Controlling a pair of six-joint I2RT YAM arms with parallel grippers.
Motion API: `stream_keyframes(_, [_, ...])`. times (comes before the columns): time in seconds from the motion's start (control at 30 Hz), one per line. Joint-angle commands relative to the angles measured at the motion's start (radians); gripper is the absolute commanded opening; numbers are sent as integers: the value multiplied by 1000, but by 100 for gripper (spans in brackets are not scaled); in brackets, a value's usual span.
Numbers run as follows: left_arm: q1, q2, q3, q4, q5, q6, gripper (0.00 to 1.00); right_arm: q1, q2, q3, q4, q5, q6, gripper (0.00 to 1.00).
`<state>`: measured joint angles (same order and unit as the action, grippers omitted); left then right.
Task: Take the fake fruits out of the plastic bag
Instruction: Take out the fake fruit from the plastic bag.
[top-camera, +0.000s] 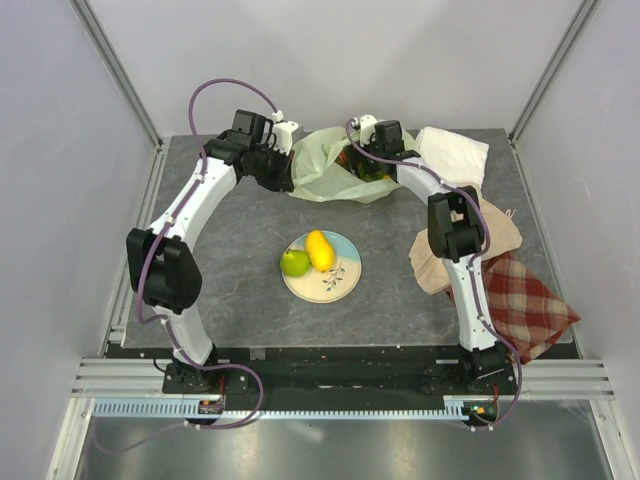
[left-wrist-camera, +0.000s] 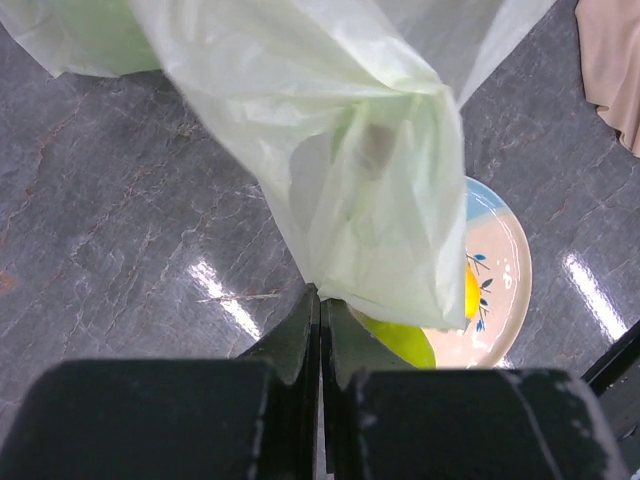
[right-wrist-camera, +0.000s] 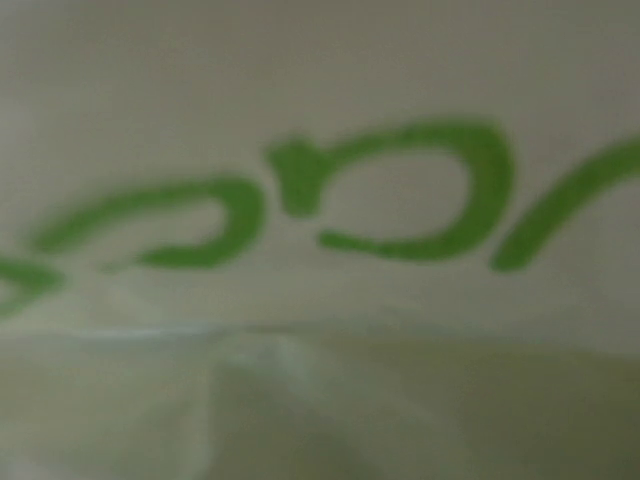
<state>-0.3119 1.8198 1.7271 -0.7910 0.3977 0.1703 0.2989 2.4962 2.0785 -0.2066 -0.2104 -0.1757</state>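
1. The left gripper (left-wrist-camera: 319, 305) is clenched on a fold of the plastic bag (left-wrist-camera: 350, 150). In its wrist view the two black fingers meet with the film drawn taut up and away from them. I'd say it holds that edge to keep the bag from sliding and to prop its mouth open.
2. From overhead the bag sits at the upper middle of the frame, between the two arms. The right gripper (top-camera: 366, 158) reaches down into its opening.
3. I cannot tell whether the right one is released or clamped. Its own camera shows only blurred pale film with green lettering pressed close, and no fingers.
4. A patch of dark green and orange beside that gripper looks like remaining fruit (top-camera: 372, 170), though it is too small to name.
5. The plate (top-camera: 345, 282) lies at the centre of the frame, well apart from the bag. It holds a green apple (top-camera: 294, 263) and a yellow mango (top-camera: 318, 249) touching each other, so it seems to be the drop-off spot.
6. The bag is thin, crinkly and see-through, and it hangs in soft creases. The fruits are smooth and glossy. The plate is pale, round and painted with a leaf sprig. The table (top-camera: 230, 230) is grey and stone-patterned with a sheen.
7. White (top-camera: 455, 150), beige (top-camera: 498, 232) and plaid (top-camera: 530, 305) cloths lie rumpled down the right side.
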Motion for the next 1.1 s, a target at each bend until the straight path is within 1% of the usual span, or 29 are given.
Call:
stream_keyframes(0.0, [-6, -8, 26, 21, 18, -12, 2, 5, 88, 107, 13, 123, 47, 88])
stream_keyframes(0.1, [-6, -14, 19, 19, 10, -11, 2, 9, 133, 146, -34, 128, 9, 82])
stream_keyframes(0.13, [-6, -14, 19, 21, 9, -12, 1, 8, 139, 164, -56, 115, 5, 73])
stream_keyframes(0.2, [-6, -11, 19, 21, 1, -9, 2, 9, 132, 157, -53, 105, -8, 61])
stream_keyframes(0.23, [-6, -11, 19, 21, 0, -9, 2, 8, 128, 155, -57, 100, -10, 51])
stream_keyframes(0.27, [-6, -10, 22, 21, -3, -8, 2, 8, 125, 150, -62, 97, -13, 46])
stream_keyframes(0.3, [-6, -4, 23, 21, -6, -6, 2, 9, 110, 146, -73, 91, -15, 38])
stream_keyframes(0.37, [-7, 1, 28, 21, -13, -6, 2, 3, 81, 118, -76, 57, -15, 30])
stream_keyframes(0.4, [-9, 4, 32, 19, -14, -6, 2, 0, 46, 109, -73, 46, 1, 24])
stream_keyframes(0.47, [-9, 10, 38, 21, -16, -5, 2, -10, 6, 89, -74, -3, 27, 19])
stream_keyframes(0.5, [-10, 13, 45, 21, -20, -6, 2, -15, -37, 83, -74, -27, 56, 14])
stream_keyframes(0.57, [-10, 18, 52, 22, -28, -9, 1, -29, -81, 65, -74, -72, 93, 12])
stream_keyframes(0.6, [-10, 19, 54, 24, -34, -11, 2, -30, -126, 57, -74, -131, 114, 10])
stream_keyframes(0.77, [-10, 22, 61, 33, -40, -9, 1, -40, -256, -32, -70, -260, 137, 9])
stream_keyframes(0.9, [-10, 24, 72, 39, -40, -14, 2, -52, -333, -116, -1, -389, 176, 8])
stream_keyframes(1.07, [-12, 22, 86, 41, -51, -20, 2, -63, -371, -152, 9, -432, 235, 6])
